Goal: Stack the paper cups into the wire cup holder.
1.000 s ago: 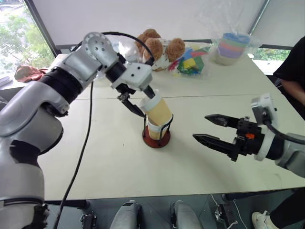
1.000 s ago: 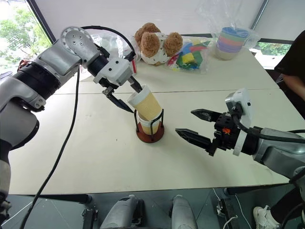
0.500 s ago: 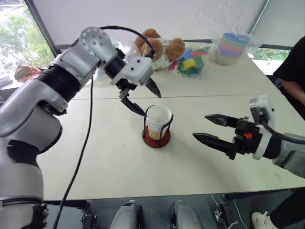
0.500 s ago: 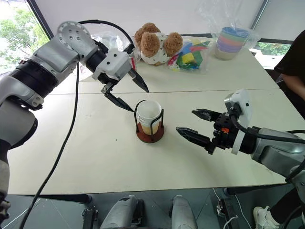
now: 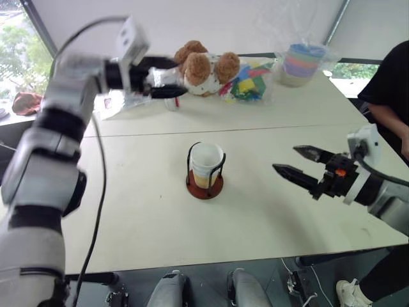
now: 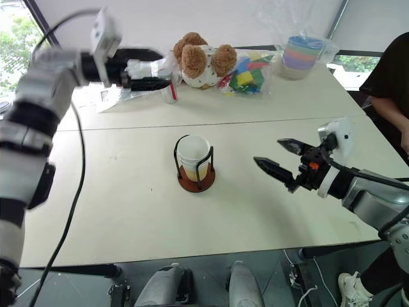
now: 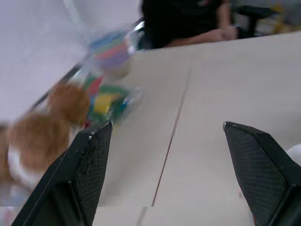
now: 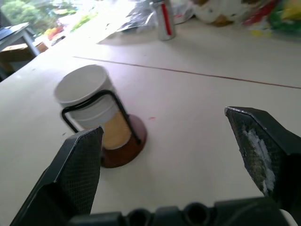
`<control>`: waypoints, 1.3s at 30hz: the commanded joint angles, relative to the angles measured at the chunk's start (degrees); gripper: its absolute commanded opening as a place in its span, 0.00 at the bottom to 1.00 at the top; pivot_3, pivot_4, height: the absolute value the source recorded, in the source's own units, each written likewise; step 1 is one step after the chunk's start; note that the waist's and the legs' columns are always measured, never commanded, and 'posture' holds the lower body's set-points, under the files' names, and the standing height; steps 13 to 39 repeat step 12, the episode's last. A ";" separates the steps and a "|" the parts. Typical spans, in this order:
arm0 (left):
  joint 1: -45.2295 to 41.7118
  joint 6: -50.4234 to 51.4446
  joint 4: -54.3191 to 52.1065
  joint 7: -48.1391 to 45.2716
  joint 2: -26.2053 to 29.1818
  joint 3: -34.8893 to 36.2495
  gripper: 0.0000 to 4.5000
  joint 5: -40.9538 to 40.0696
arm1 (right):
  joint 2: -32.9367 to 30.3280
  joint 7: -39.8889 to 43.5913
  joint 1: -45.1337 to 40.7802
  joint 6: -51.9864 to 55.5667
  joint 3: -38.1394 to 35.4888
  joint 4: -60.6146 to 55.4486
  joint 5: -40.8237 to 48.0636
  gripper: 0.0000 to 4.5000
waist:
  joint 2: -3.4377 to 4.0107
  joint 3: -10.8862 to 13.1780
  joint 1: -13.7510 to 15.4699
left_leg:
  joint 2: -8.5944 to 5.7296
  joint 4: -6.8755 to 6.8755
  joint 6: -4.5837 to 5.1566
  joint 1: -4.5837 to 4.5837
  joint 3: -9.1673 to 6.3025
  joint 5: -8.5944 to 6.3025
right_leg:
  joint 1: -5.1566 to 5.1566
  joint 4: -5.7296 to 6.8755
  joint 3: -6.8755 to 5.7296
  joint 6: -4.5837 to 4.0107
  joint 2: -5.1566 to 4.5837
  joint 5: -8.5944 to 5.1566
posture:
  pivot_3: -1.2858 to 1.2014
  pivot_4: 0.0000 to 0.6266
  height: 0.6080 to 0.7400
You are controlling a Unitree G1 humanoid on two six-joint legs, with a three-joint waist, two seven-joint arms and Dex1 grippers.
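The paper cups (image 5: 206, 160) sit nested upright inside the wire cup holder (image 5: 204, 188), black wire loops on a dark-red base, at the middle of the table. In the right wrist view the cups (image 8: 89, 92) and holder (image 8: 126, 143) lie ahead of the fingers. My left gripper (image 5: 167, 78) is open and empty, raised at the far left beside the teddy bear, well away from the holder. My right gripper (image 5: 286, 158) is open and empty, hovering right of the holder and pointing toward it.
A teddy bear (image 5: 204, 64), a bag of colourful blocks (image 5: 252, 80) and a bagged stack of pastel bowls (image 5: 303, 61) line the table's far side. A small can (image 6: 169, 93) stands near the left gripper. A person in black (image 5: 390, 83) sits at the right edge.
The tilted top cup has dropped into the holder. My left gripper let go and swung up and away to the far left. My right gripper drifted slightly right.
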 commanded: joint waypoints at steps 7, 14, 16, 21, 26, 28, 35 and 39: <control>41.08 14.66 -50.41 33.72 -0.07 23.50 0.86 2.14 | 10.22 -1.36 -1.59 -16.01 6.39 9.89 -19.31 1.00 | -0.07 -0.01 1.14 | -0.04 0.00 -0.51 -0.12 -0.03 -0.01 | -0.01 -0.07 0.10 -0.02 -0.27 0.01 | 0.52 0.24 1.00; 52.31 17.47 -61.39 44.11 -9.55 28.63 0.86 2.68 | 15.21 -3.12 -2.25 -20.49 7.50 14.24 -24.87 1.00 | -0.04 -0.11 1.86 | -0.10 0.01 -0.58 0.08 -0.03 -0.01 | 0.21 -0.19 0.09 -0.05 -0.42 0.03 | 0.52 0.24 1.00; 52.31 17.47 -61.39 44.11 -9.55 28.63 0.86 2.68 | 15.21 -3.12 -2.25 -20.49 7.50 14.24 -24.87 1.00 | -0.04 -0.11 1.86 | -0.10 0.01 -0.58 0.08 -0.03 -0.01 | 0.21 -0.19 0.09 -0.05 -0.42 0.03 | 0.52 0.24 1.00; 52.31 17.47 -61.39 44.11 -9.55 28.63 0.86 2.68 | 15.21 -3.12 -2.25 -20.49 7.50 14.24 -24.87 1.00 | -0.04 -0.11 1.86 | -0.10 0.01 -0.58 0.08 -0.03 -0.01 | 0.21 -0.19 0.09 -0.05 -0.42 0.03 | 0.52 0.24 1.00; 52.31 17.47 -61.39 44.11 -9.55 28.63 0.86 2.68 | 15.21 -3.12 -2.25 -20.49 7.50 14.24 -24.87 1.00 | -0.04 -0.11 1.86 | -0.10 0.01 -0.58 0.08 -0.03 -0.01 | 0.21 -0.19 0.09 -0.05 -0.42 0.03 | 0.52 0.24 1.00; 52.31 17.47 -61.39 44.11 -9.55 28.63 0.86 2.68 | 15.21 -3.12 -2.25 -20.49 7.50 14.24 -24.87 1.00 | -0.04 -0.11 1.86 | -0.10 0.01 -0.58 0.08 -0.03 -0.01 | 0.21 -0.19 0.09 -0.05 -0.42 0.03 | 0.52 0.24 1.00; 52.31 17.47 -61.39 44.11 -9.55 28.63 0.86 2.68 | 15.21 -3.12 -2.25 -20.49 7.50 14.24 -24.87 1.00 | -0.04 -0.11 1.86 | -0.10 0.01 -0.58 0.08 -0.03 -0.01 | 0.21 -0.19 0.09 -0.05 -0.42 0.03 | 0.52 0.24 1.00; 52.31 17.47 -61.39 44.11 -9.55 28.63 0.86 2.68 | 15.21 -3.12 -2.25 -20.49 7.50 14.24 -24.87 1.00 | -0.04 -0.11 1.86 | -0.10 0.01 -0.58 0.08 -0.03 -0.01 | 0.21 -0.19 0.09 -0.05 -0.42 0.03 | 0.52 0.24 1.00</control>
